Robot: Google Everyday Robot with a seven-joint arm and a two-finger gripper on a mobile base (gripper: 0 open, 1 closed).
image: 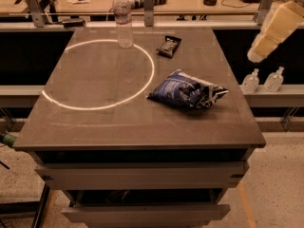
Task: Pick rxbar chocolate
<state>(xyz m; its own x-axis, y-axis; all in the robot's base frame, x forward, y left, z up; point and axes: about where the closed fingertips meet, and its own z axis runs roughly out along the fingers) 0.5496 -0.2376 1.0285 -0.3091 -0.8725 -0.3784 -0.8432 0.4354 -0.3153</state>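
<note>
The rxbar chocolate (169, 45) is a small flat black wrapper with whitish print. It lies at the far middle-right of the dark table top (95, 127), just outside a white ring marked on the surface. A cream-coloured part of my arm (275, 27) hangs in the air at the upper right, beyond the table's right edge and well to the right of the bar. The gripper's tip is in view at the arm's lower end, open and holding nothing.
A large blue-and-white chip bag (187, 90) lies right of the table's middle, in front of the bar. A clear water bottle (124, 19) stands at the far edge, left of the bar. Two small bottles (250, 81) stand on a ledge at the right. Drawers sit under the top.
</note>
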